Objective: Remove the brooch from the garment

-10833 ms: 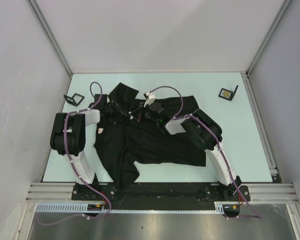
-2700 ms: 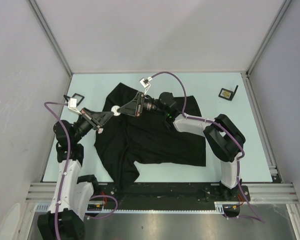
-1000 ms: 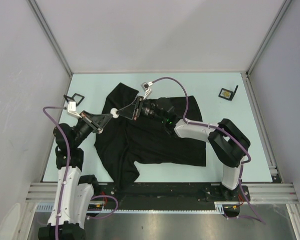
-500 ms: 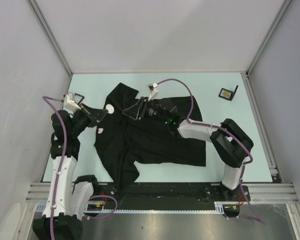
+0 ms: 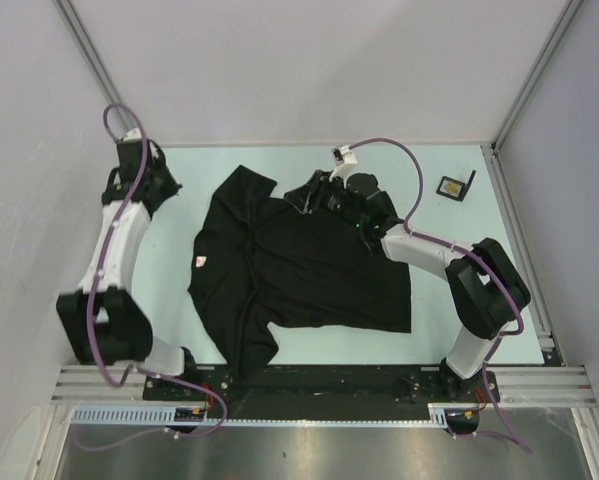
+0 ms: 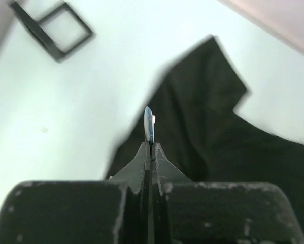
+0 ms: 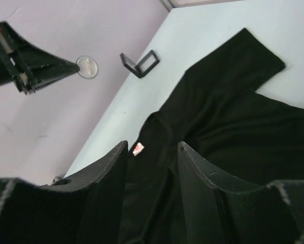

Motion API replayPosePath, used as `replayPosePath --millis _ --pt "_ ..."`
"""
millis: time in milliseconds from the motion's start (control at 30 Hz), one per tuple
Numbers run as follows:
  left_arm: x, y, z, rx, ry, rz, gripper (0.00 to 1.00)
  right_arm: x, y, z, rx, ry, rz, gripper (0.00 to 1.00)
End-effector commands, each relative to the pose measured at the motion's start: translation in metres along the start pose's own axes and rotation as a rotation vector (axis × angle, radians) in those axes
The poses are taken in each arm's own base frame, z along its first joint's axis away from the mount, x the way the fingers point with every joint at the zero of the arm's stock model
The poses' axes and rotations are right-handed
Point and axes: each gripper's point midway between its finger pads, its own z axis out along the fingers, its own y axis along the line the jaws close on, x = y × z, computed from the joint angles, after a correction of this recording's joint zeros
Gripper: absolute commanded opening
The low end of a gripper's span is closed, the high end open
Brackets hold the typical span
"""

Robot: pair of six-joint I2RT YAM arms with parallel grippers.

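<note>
The garment, a black T-shirt with a white-and-red label at its collar, lies flat mid-table. My left gripper hangs above the table's far left, off the shirt, shut on the brooch, a thin disc seen edge-on. From the right wrist the brooch shows as a round white disc at the left gripper's tip, clear of the cloth. My right gripper hovers open over the shirt's far side edge with nothing between its fingers; the label shows between them.
A small black square frame stands on the table at the far left, near the left gripper. Another small black stand with a yellowish tile sits at the far right. Grey walls enclose the table on three sides.
The left arm has swung the brooch off the shirt toward the far left corner. The right gripper has opened and drawn back to the right.
</note>
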Motion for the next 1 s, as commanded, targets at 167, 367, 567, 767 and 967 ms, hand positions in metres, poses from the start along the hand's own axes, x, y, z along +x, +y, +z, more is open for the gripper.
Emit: replayPosePath --millis 167,367,567,767,967 --pt "-0.071 0.031 0.112 -0.373 -0.016 0.214 0.00 -0.014 -0.008 -0.004 -0.024 -0.018 -0.016 0.48" --pt "-0.091 0.050 0.156 -0.536 -0.024 0.261 0.00 -0.016 -0.028 -0.003 -0.017 -0.008 0.012 0.48" --pt "-0.084 0.072 0.192 -0.602 -0.009 0.282 0.00 -0.021 -0.052 -0.006 -0.001 0.000 0.050 0.48" --pt "-0.059 0.105 0.207 -0.680 0.074 0.313 0.00 -0.024 -0.063 -0.009 0.004 0.004 0.067 0.48" --pt "-0.051 0.124 0.198 -0.763 0.092 0.381 0.00 -0.020 -0.063 -0.006 -0.017 0.009 0.090 0.48"
